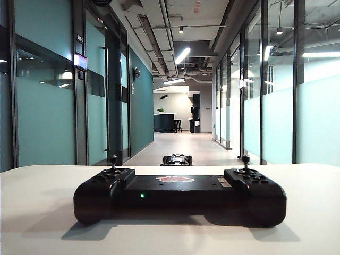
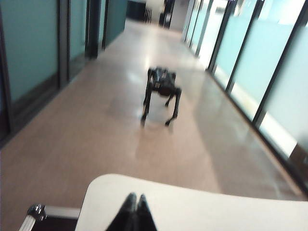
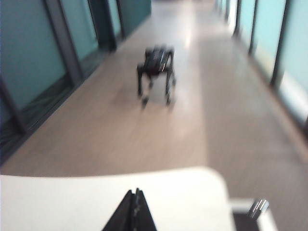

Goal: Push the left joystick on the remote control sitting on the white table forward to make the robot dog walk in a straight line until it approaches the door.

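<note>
On the white table, nearest the exterior camera, the remote control is sitting with its long axis running across the view, 2 handles bulging at either end and a tiny green light glowing on its near face. Its left joystick is standing upright on the left handle, untouched, with the matching right stick on the far end.

Neither arm is showing in that exterior view. Each wrist camera is looking out over the table's far edge: the left gripper is hanging above the tabletop with its 2 fingers pressed together, gripping nothing, and the right gripper is doing the same, jaws shut and empty. The remote is not appearing in either wrist view, so I am judging that it lies below and behind both sets of fingertips, and that the left arm is the nearer one to the left joystick.

Beyond the table, the robot dog is standing on the corridor floor, facing away down the hall, between glass walls.
</note>
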Tool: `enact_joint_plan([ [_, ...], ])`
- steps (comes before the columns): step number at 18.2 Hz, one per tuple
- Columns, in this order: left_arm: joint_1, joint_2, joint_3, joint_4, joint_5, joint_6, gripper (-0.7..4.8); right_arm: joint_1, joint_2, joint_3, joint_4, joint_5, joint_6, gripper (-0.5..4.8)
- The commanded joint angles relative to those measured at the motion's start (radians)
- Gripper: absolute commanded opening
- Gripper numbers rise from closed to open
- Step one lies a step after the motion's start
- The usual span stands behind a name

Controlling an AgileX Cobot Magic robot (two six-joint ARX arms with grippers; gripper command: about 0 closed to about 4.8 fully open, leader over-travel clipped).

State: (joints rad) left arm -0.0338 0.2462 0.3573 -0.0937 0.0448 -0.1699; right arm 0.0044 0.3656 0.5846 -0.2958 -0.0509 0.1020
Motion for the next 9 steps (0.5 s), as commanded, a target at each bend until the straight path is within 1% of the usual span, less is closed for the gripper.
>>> enact_joint_plan([
  [1,-0.002,0.121,0.084,-0.041,0.012,0.002,-0.05,0.001,0.08,0.067,-0.077,-0.006,0.058,-0.04],
  [4,-0.043,0.247,0.175,-0.077,0.05,0.016,-0.05,0.042,0.13,0.092,-0.099,-0.011,0.059,-0.04],
  [6,-0.1,0.329,0.236,-0.102,0.089,0.045,-0.05,0.097,0.154,0.093,-0.1,0.0,0.061,-0.04],
  [8,-0.156,0.41,0.291,-0.13,0.13,0.056,-0.05,0.174,0.18,0.093,-0.132,0.041,0.129,-0.05],
  [9,-0.181,0.451,0.32,-0.15,0.159,0.076,-0.05,0.213,0.193,0.093,-0.153,0.057,0.149,-0.05],
])
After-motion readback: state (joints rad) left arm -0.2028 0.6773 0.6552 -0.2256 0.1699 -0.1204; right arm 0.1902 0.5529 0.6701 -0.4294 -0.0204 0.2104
